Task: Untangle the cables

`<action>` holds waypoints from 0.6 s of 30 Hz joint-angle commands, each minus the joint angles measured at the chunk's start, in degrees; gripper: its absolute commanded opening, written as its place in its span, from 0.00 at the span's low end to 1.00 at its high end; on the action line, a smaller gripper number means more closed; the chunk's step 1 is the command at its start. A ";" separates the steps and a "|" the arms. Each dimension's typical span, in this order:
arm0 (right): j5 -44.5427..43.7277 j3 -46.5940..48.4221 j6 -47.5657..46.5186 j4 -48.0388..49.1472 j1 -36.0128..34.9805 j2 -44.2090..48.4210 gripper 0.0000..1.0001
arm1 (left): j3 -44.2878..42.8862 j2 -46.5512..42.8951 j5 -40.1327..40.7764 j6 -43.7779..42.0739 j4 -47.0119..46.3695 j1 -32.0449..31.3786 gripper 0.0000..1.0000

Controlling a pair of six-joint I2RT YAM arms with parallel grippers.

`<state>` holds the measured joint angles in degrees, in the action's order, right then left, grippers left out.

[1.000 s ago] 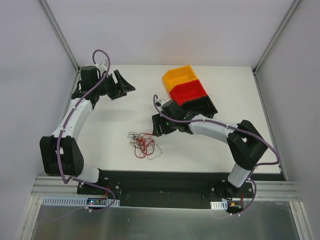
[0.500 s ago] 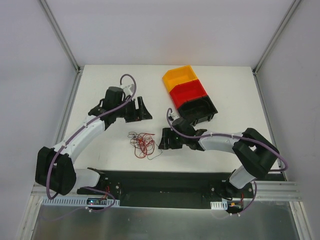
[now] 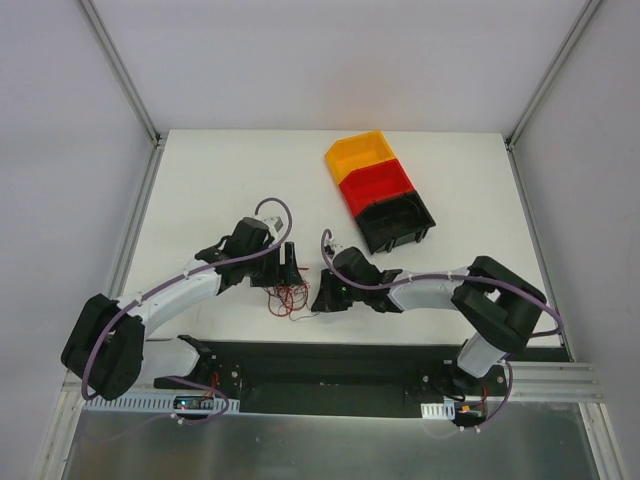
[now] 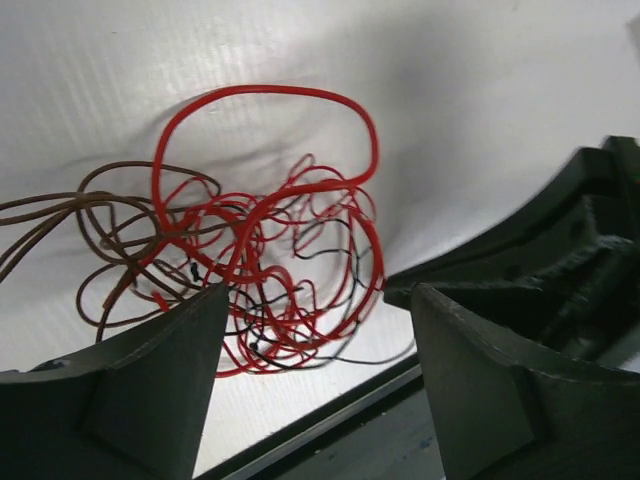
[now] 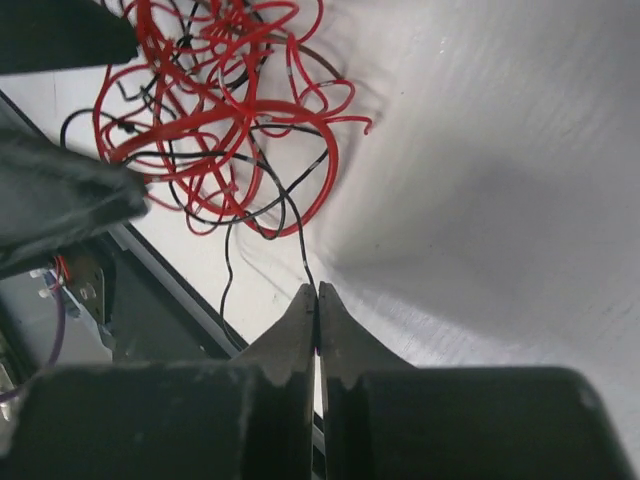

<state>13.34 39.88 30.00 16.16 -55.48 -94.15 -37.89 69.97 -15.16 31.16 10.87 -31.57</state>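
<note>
Left hand [image 3: 285, 268] now over cables [image 3: 287, 297], right hand [image 5: 317, 295] seemingly on one.

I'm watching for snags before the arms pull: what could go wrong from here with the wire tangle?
The right gripper has its jaws shut, seemingly on one thin black wire; pulling may slip off it or drag the whole tangle.
The left gripper sits open over the tangle; closing could pinch several strands and tighten knots.
The tangle lies near the front edge of the table; it could slide off.

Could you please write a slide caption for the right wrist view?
Right gripper shut on a black wire trailing from the red cable tangle.
</note>
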 commanded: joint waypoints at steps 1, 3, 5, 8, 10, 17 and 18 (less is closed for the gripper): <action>-3.04 2.31 -4.06 -1.47 -1.20 5.88 0.01 | 0.97 2.88 4.96 0.31 -2.61 0.02 0.68; -6.82 2.22 -6.70 -4.89 -1.47 11.68 0.01 | 0.97 5.78 5.49 0.57 -3.40 0.02 0.64; -11.30 2.05 -9.77 -9.90 -1.56 20.36 0.00 | 1.06 8.24 5.84 1.09 -4.45 0.02 0.63; -20.00 2.13 -13.99 -15.89 -1.56 31.80 0.00 | 1.24 9.65 5.40 2.15 -6.04 0.02 0.64; -26.05 2.31 -16.71 -20.19 -1.47 39.97 0.00 | 1.15 10.09 5.84 1.72 -6.48 0.02 0.63; -41.71 9.33 -27.96 -32.14 0.11 58.53 0.00 | 2.11 10.36 6.63 1.45 -6.57 2.48 0.62; -43.39 10.30 -29.37 -33.20 0.37 60.21 0.00 | 2.38 10.27 6.63 1.45 -6.74 2.83 0.62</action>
<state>-17.26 44.58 9.50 -8.82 -56.21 -40.21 -36.73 79.88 -11.00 32.62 4.64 -30.30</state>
